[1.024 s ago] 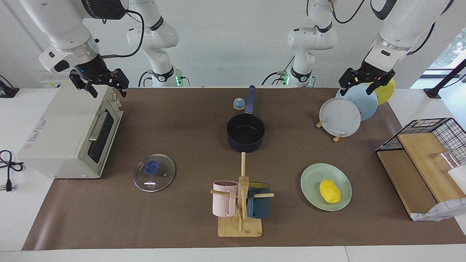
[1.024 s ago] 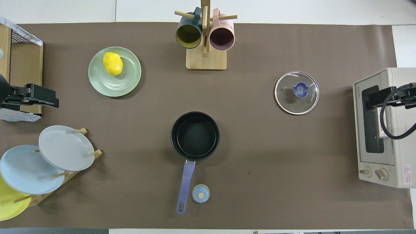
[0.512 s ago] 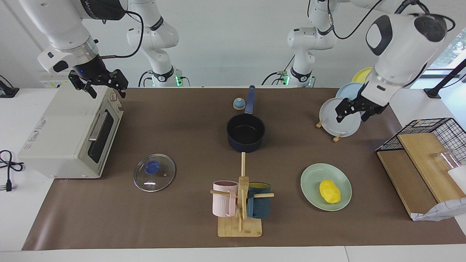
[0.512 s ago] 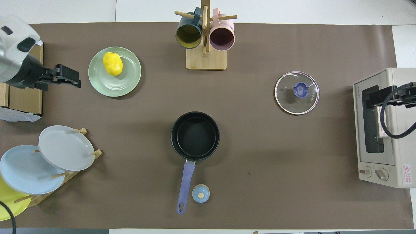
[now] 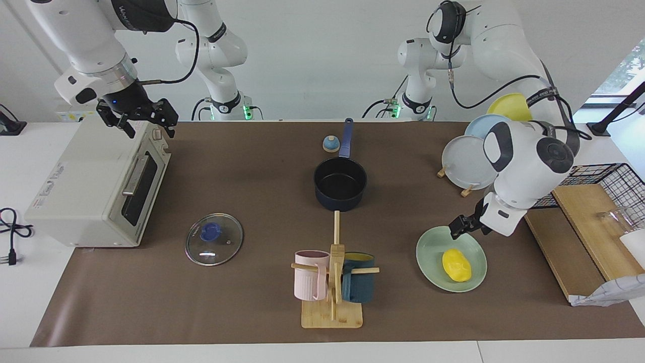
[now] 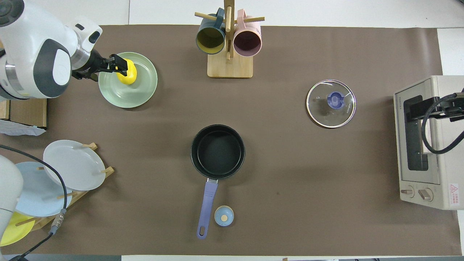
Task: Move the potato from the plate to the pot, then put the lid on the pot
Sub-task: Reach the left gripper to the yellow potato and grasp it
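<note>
Left gripper (image 5: 459, 225) has swung down from the plate rack to the plate (image 5: 434, 262), above the potato (image 5: 456, 265), fingers spread. Right gripper (image 5: 143, 117) waits over the toaster oven (image 5: 90, 186), fingers apart.

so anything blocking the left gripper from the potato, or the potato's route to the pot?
Nothing visible. The left gripper is over the plate's rim, right by the potato, with only bare plate between. Bare mat lies between plate and pot; the mug rack stands off that line, farther from the robots.

Potato (image 5: 456, 265) on plate (image 5: 434, 268) toward the left arm's end, pot (image 5: 340, 188) mid-table, lid (image 5: 214, 238) toward the right arm's end
</note>
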`<state>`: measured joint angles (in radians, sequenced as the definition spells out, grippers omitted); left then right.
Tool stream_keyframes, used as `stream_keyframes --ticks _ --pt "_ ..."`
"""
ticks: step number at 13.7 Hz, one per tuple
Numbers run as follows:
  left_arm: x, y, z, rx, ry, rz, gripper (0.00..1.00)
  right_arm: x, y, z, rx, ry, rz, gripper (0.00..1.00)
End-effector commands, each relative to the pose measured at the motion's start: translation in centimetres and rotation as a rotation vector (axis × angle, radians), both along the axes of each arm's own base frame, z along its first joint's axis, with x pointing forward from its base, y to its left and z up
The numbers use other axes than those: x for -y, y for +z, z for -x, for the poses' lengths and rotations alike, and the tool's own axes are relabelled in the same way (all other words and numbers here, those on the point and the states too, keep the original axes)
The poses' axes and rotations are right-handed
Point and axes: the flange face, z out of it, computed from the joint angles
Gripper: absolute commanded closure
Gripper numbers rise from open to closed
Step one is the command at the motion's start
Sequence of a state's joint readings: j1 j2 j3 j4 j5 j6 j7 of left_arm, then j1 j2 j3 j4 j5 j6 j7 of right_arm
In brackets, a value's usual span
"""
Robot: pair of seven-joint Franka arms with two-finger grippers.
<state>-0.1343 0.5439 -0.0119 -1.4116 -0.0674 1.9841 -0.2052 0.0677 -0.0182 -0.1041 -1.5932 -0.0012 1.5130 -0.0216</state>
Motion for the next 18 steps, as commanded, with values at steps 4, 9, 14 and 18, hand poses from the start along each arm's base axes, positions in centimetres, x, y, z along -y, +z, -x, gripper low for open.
stream_keyframes --ticks 4,9,14,18 --pt "0.9 -4.0 -1.2 0.036 0.029 -0.028 0.0 0.1 0.1 0.1 0.015 -0.013 0.013 0.0" --pt "1.1 -6.0 -0.9 0.07 0.058 -0.022 0.0 -0.5 0.1 -0.1 0.023 0.0 0.012 0.0" --pt "1.0 -7.0 -0.7 0.08 0.08 -0.019 0.0 -2.2 -1.4 -0.9 0.062 0.033 0.001 0.0" --pt "1.0 -7.5 -0.5 0.082 0.081 -0.02 0.0 -2.7 -6.6 -4.3 0.036 0.041 0.005 0.0"
